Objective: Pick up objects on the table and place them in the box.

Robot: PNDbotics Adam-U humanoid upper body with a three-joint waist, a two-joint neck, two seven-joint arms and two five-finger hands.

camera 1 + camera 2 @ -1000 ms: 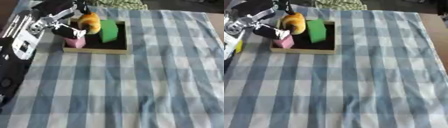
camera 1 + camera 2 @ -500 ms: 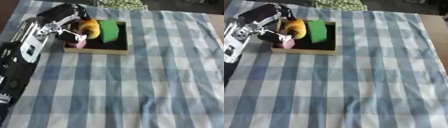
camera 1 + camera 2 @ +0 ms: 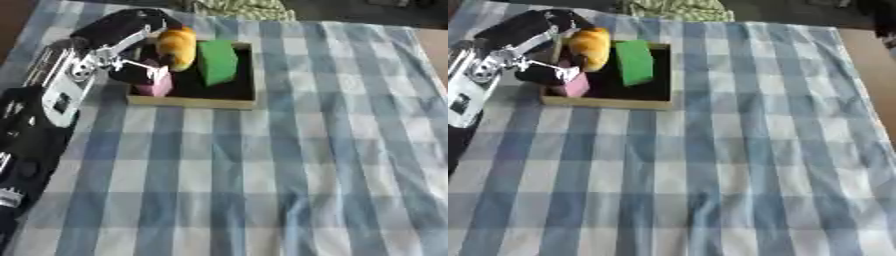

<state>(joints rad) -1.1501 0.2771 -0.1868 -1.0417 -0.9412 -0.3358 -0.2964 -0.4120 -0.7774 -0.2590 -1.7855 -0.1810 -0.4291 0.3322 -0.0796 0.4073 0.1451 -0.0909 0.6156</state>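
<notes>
Box: I see the shallow wooden box with a dark floor at the far left of the table, sitting on the cloth.
Pink block: a small pink block sits in the box's near-left corner, against the left wall.
Orange object: a rounded orange-yellow thing is up between my left hand's fingers, over the box's far left, behind the pink block; I can't make out more than colour and shape.
Green block: a green block stands in the middle of the box, just right of the orange object, tilted a little.
Left hand: my left hand comes in from the left edge and hangs over the box's left wall; dark curled fingers are just beside the pink block. Whether they pinch the orange object or only touch it, I cannot tell.
Left arm: black with a silver-white section, running down the left side of the view.
Right hand: not showing in the left eye; its fingers show at the top-right corner of the right eye's view.
Cloth: blue and white checked cloth covers the table.
Far edge: a green striped fabric lies bunched beyond the box.
</notes>
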